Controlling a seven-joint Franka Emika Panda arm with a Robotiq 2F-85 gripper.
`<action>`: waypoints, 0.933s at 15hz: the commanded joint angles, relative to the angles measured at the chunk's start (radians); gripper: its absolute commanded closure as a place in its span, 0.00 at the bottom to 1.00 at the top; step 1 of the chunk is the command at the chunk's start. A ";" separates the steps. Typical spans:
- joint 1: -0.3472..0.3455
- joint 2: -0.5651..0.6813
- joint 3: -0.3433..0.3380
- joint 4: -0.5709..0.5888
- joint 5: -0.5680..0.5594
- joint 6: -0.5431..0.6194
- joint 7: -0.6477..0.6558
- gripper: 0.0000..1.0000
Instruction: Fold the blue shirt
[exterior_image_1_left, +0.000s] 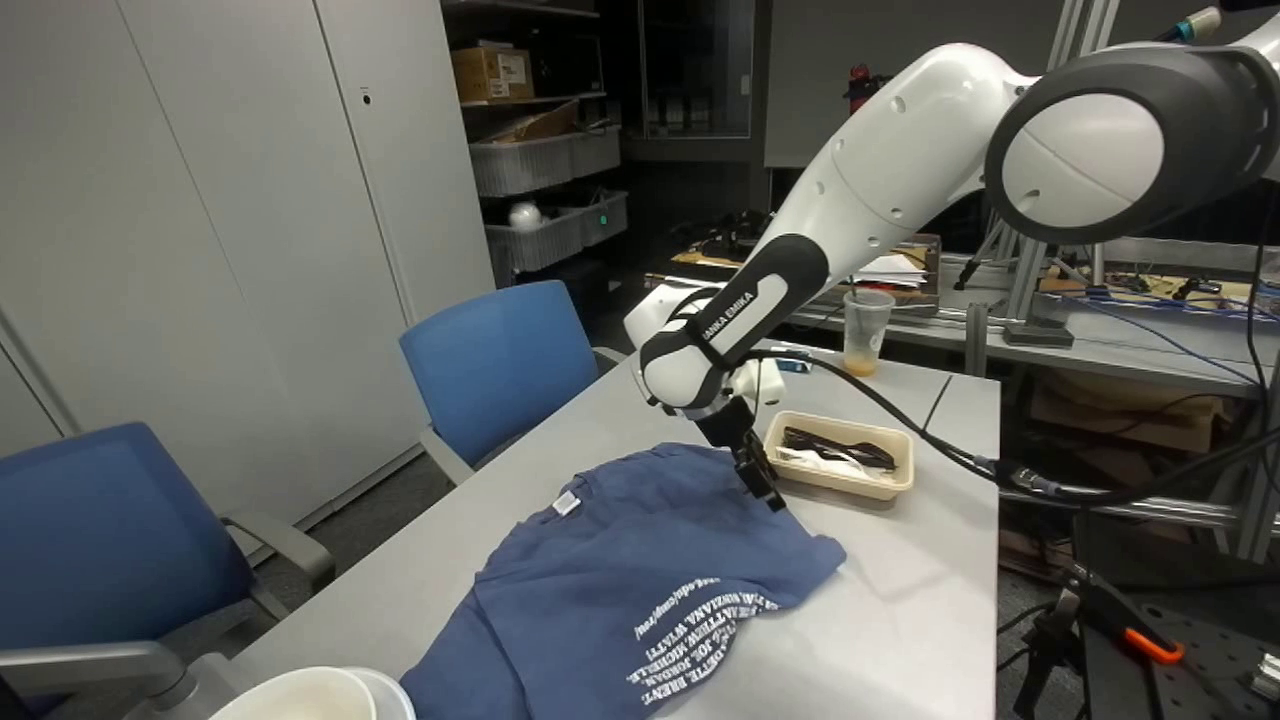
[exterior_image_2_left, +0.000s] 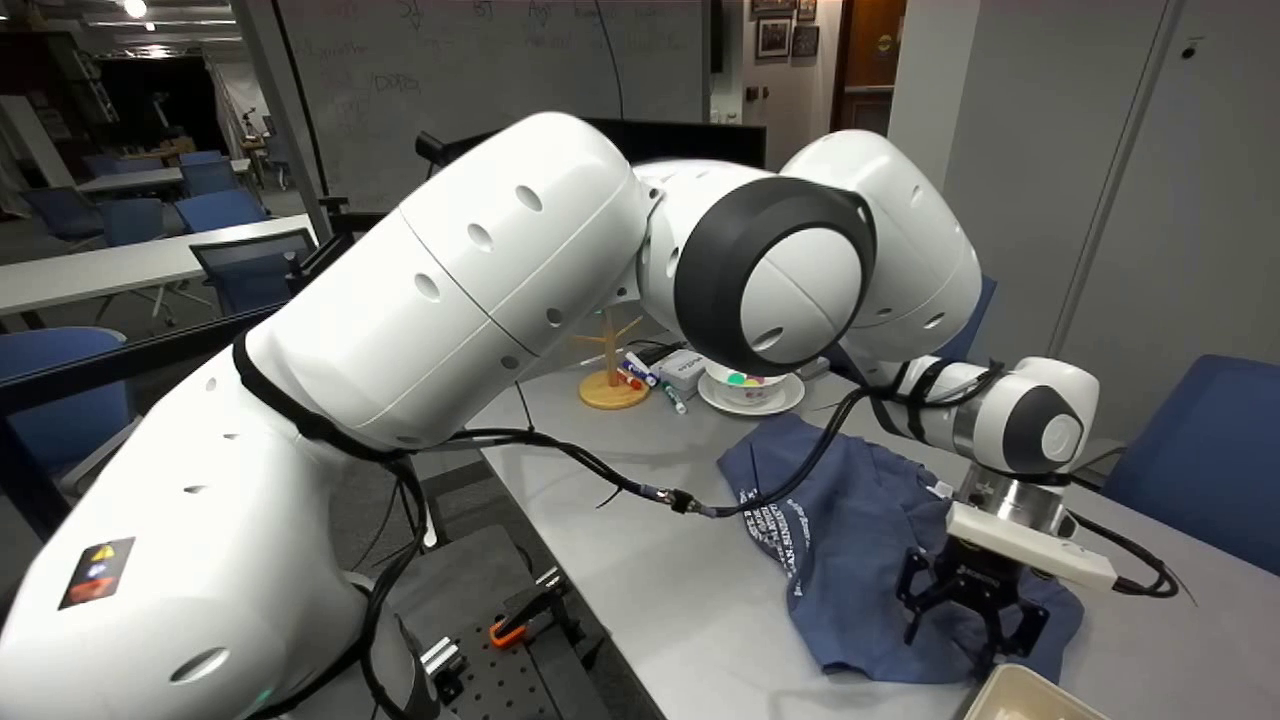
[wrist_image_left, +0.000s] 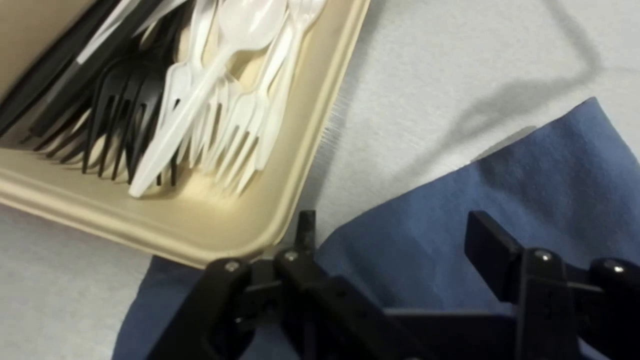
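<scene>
Gripper (wrist_image_left: 392, 234) jaws stand well apart, the gap between them lying over one end of the blue shirt (exterior_image_1_left: 600, 560). Whether they touch the cloth is hard to judge from these angles. The shirt lies loosely spread and wrinkled on the pale table (exterior_image_1_left: 930, 620), its collar tag (exterior_image_1_left: 567, 503) towards the chairs (exterior_image_1_left: 500, 365) and its white lettering (exterior_image_1_left: 700, 628) along the opposite side. Closest in the way is the beige tray (exterior_image_1_left: 840, 485), just beside the gripper; in the wrist view its corner comes right by one finger (wrist_image_left: 306, 232), and blue cloth shows on both sides of that corner. It holds black forks (wrist_image_left: 125, 95), white forks (wrist_image_left: 245, 112) and a white spoon (wrist_image_left: 214, 75). Past the tray stands a clear cup (exterior_image_1_left: 866, 325) with a little amber liquid (exterior_image_1_left: 860, 366) at the bottom. Near the shirt's other end, a bowl (exterior_image_2_left: 745, 393) with coloured pieces (exterior_image_2_left: 737, 379) in it sits on a plate (exterior_image_2_left: 790, 398), with markers (exterior_image_2_left: 640, 370) and a wooden stand (exterior_image_2_left: 612, 392) close by. In an exterior view the black cable (exterior_image_2_left: 600, 477) along the arm (exterior_image_2_left: 500, 260) passes in front of part of the shirt, and the arm itself hides more of the cloth
</scene>
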 joint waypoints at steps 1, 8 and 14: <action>0.010 0.000 -0.015 0.005 -0.015 0.027 0.065 0.22; 0.008 0.002 -0.011 0.012 -0.019 -0.005 0.079 0.22; 0.009 0.000 -0.012 0.006 0.001 0.002 0.142 0.15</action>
